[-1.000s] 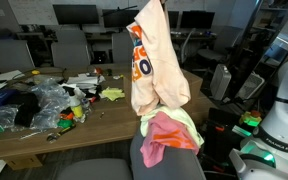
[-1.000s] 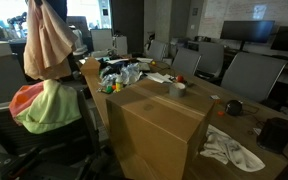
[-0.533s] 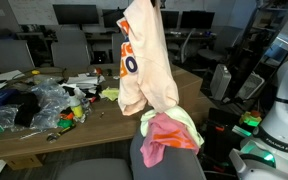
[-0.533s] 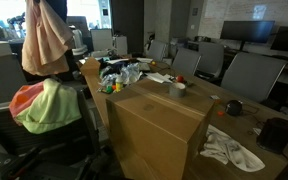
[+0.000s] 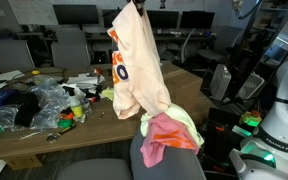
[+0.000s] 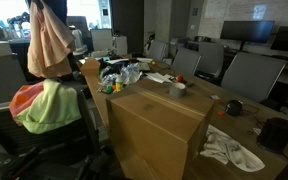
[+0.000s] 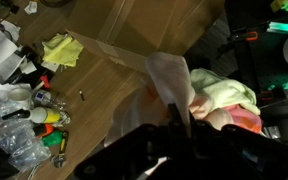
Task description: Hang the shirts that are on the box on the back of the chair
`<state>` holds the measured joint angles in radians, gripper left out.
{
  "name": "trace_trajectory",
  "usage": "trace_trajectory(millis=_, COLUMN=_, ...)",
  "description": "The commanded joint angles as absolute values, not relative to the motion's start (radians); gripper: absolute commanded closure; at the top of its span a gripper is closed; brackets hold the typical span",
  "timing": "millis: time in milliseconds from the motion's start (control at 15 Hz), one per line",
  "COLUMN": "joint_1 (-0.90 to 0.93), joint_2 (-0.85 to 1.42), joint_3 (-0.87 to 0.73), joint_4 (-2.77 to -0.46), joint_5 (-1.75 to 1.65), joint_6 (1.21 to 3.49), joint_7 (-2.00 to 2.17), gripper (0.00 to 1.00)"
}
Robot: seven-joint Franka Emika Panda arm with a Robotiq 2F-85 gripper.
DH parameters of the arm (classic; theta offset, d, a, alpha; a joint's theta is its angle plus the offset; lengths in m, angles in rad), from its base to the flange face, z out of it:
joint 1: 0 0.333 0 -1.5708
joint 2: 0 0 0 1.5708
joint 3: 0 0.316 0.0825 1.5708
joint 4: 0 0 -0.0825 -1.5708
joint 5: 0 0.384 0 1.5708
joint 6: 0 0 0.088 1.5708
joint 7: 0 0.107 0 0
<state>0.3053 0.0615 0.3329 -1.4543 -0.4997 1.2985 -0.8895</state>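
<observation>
The pincer (image 7: 179,128) is clenched on the top of a cream fabric shirt with an orange print (image 5: 136,65). The shirt hangs free in the air, its lower edge reaching down to the back of the grey office chair (image 5: 179,168), where a pink garment (image 5: 159,140) and a pale green garment (image 5: 189,125) are draped; whether it touches them I cannot tell. Beside the chair stands the long wooden table (image 5: 99,125), strewn with crumpled clear plastic bags (image 5: 46,100), and in an exterior view a tall brown cardboard box (image 6: 159,125) rises close by the chair, with a crumpled white cloth (image 6: 229,148) lying beyond it.
</observation>
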Motion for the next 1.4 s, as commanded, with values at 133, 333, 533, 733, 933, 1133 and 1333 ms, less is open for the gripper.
trace_trajectory(millis=133, joint_1=0.301, joint_2=0.079, joint_3=0.319, joint_4=-1.431, joint_5=-0.422, joint_6=1.436, joint_7=-0.881, gripper=0.99)
trace_trajectory(millis=333, joint_1=0.285, joint_2=0.057, joint_3=0.303, joint_4=-1.454, joint_5=-0.358, joint_6=1.525, joint_7=-0.883, gripper=0.99)
trace_trajectory(millis=533, joint_1=0.260, joint_2=0.024, joint_3=0.284, joint_4=-1.502, joint_5=-0.285, joint_6=1.610, joint_7=-0.881, gripper=0.99)
trace_trajectory(millis=733, joint_1=0.239, joint_2=-0.012, joint_3=0.262, joint_4=-1.574, joint_5=-0.248, joint_6=1.725, joint_7=-0.862, gripper=0.99)
trace_trajectory(millis=933, joint_1=0.226, joint_2=-0.050, joint_3=0.240, joint_4=-1.663, joint_5=-0.233, joint_6=1.848, joint_7=-0.851, gripper=0.99)
trace_trajectory(millis=1133, joint_1=0.221, joint_2=-0.086, joint_3=0.224, joint_4=-1.766, joint_5=-0.251, joint_6=1.951, joint_7=-0.843, gripper=0.99)
trace_trajectory(millis=1333, joint_1=0.219, joint_2=-0.115, joint_3=0.214, joint_4=-1.847, joint_5=-0.261, joint_6=2.011, joint_7=-0.829, gripper=0.99)
